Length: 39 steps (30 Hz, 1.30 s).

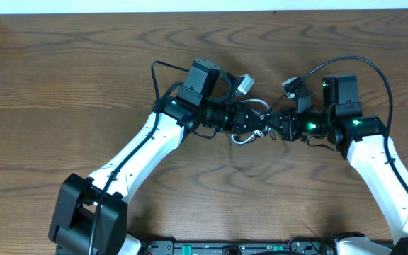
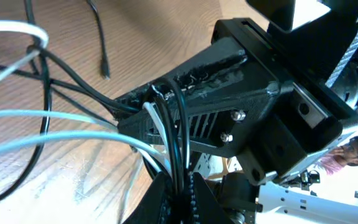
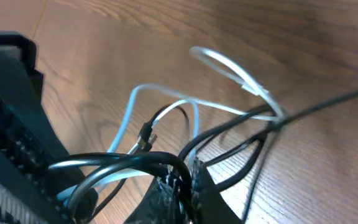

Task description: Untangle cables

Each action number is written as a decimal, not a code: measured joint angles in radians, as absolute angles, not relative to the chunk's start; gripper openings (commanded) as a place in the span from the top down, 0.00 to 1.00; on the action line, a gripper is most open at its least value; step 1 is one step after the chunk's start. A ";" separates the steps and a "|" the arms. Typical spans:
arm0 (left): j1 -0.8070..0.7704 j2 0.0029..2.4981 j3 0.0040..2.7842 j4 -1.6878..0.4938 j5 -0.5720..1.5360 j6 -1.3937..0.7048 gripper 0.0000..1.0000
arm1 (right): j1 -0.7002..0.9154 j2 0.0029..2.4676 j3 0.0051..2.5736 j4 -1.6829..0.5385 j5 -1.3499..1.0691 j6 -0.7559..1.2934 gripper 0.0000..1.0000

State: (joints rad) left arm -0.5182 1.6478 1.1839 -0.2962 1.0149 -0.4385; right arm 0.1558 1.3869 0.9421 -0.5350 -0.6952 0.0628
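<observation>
Overhead view: two white arms met near the middle of the worktop [image 1: 62,85], their tips almost touching.
Item: cables [image 1: 245,136], one white and the rest black, all thin and crossed over one another in a single tangle.
Item location: bunched between the two tips at mid-worktop. A pale loop showed just below the left tip in the overhead view. Whether the lowest loops touched the wood could not be told.
Left end effector [image 1: 252,119]: fingers drawn narrow and clamped on the cables. The left wrist view [image 2: 176,190] showed white and black strands running together into its grip.
Right end effector [image 1: 278,124]: fingers likewise narrow and pinched on the cables. The right wrist view [image 3: 179,186] showed a black loop and a white strand entering between the fingers.
White cable [image 2: 17,115]: ran out from both grips in long curves. It formed a raised loop [image 3: 229,65] beyond the right tip.
Black cables [image 2: 73,87]: several strands crossed the white one where they knotted [image 3: 272,121].
End plug [image 3: 145,138]: small, on a black strand, hanging free of both grips.
Arm cord [image 1: 363,67]: thicker and black, arched over the right arm, apart from the tangle.
</observation>
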 measured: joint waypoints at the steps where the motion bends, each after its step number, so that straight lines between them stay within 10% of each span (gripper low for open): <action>1: -0.518 1.649 1.184 -0.295 1.010 -0.432 0.87 | 0.159 1.386 0.942 -0.538 -0.673 0.081 0.99; 5: -0.518 1.649 1.184 -0.331 0.974 -0.396 0.66 | 0.157 1.387 0.942 -0.546 -0.530 0.146 0.99; 29: -0.558 1.649 1.184 -0.348 0.704 -0.393 0.65 | 0.147 1.390 0.942 -0.519 -0.658 0.199 0.99; 39: -0.557 1.649 1.184 -0.247 0.691 -0.467 0.89 | 0.146 1.390 0.942 -0.530 -0.740 0.202 0.99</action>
